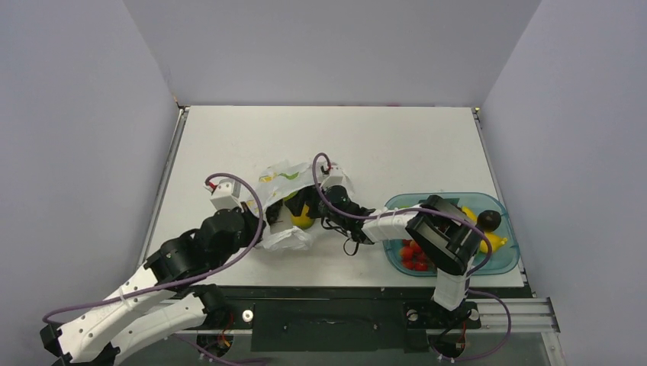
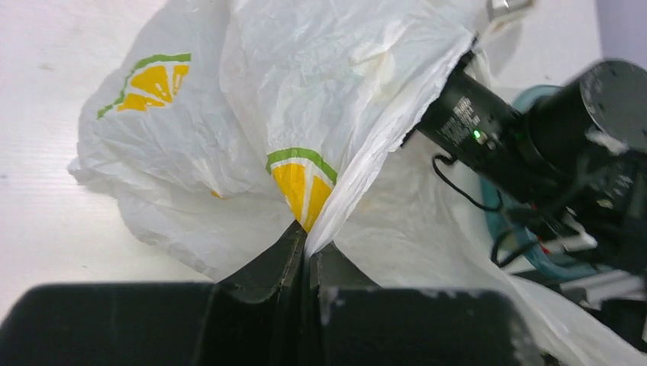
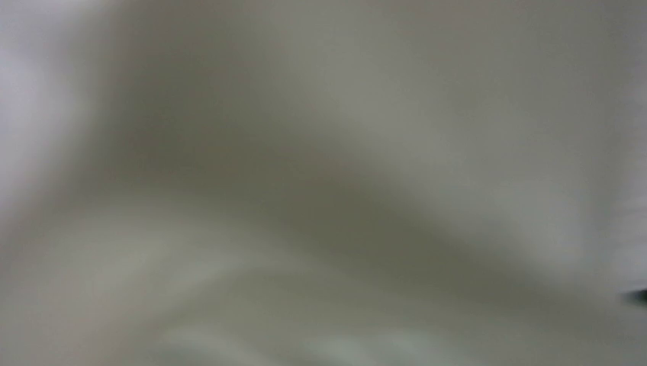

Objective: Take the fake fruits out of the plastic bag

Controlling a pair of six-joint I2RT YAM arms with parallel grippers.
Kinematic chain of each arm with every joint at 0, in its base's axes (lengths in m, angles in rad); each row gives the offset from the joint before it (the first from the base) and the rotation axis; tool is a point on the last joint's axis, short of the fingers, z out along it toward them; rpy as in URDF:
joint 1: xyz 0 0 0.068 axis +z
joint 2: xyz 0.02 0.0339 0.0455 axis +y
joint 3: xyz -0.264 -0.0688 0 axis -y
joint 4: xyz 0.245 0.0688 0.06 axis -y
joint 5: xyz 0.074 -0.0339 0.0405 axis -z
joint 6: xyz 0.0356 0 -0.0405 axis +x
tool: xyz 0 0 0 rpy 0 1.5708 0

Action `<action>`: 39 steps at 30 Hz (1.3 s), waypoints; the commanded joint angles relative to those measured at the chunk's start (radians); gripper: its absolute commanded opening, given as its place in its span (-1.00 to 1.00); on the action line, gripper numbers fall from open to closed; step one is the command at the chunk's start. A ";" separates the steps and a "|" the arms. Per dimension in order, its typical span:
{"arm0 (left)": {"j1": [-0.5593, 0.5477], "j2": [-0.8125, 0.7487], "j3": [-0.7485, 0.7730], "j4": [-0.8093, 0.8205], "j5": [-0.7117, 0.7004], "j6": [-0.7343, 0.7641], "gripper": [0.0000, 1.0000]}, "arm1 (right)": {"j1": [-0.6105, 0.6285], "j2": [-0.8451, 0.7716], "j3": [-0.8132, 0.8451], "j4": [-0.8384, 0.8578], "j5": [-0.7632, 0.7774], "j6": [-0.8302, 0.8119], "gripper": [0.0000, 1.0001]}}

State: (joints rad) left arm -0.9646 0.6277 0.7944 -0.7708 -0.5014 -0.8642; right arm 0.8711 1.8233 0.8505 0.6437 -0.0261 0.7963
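Plainly the plastic bag [image 2: 229, 114] is thin, crinkly film: almost weightless, limp, and slippery. It is best gripped on a gathered fold or a handle, since a flat panel would slide out of the fingers. The left gripper [image 2: 307, 255] does just that. Its fingers are pressed together on a pleat of film at the lower centre of the left wrist view, beside a printed lemon slice, and the bag fans upward from there.

From above, the bag lies crumpled at the middle of the table [image 1: 381, 145]. A yellow fruit, probably the lemon [image 1: 303, 219], shows at the bag's mouth. It looks glossy, hard and light, so it would likely roll or squirt free unless the fingers close across its widest part.

The right gripper [image 1: 307, 203] reaches into the mouth just above that fruit. The right wrist view shows only blurred pale film, so I cannot tell how its fingers stand or whether they touch the fruit.

At the lower right, the teal tray [image 1: 505, 264] holds strawberries [image 1: 412, 254], a banana [image 1: 494, 242] and a round dark fruit [image 1: 489, 219].
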 commanded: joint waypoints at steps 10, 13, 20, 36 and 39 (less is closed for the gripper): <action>0.337 0.330 0.075 -0.013 0.164 0.378 -1.00 | 0.101 -0.015 0.103 -0.227 0.261 -0.258 0.57; 0.372 0.359 0.059 0.011 0.154 0.396 -1.00 | 0.135 0.011 0.101 -0.258 0.331 -0.299 0.57; 0.392 0.263 0.026 0.067 0.135 0.362 -0.96 | 0.205 0.062 0.124 -0.316 0.459 -0.370 0.47; 0.394 -0.105 0.184 0.009 0.717 -0.037 -0.06 | 0.206 0.094 0.153 -0.349 0.433 -0.337 -0.17; 0.394 -0.138 0.125 0.027 0.746 -0.127 -0.02 | 0.206 0.091 0.151 -0.346 0.445 -0.341 -0.36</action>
State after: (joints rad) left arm -0.5739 0.5060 0.9833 -0.7959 0.0902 -0.8368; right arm 1.0779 1.9068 0.9897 0.2943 0.3965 0.4530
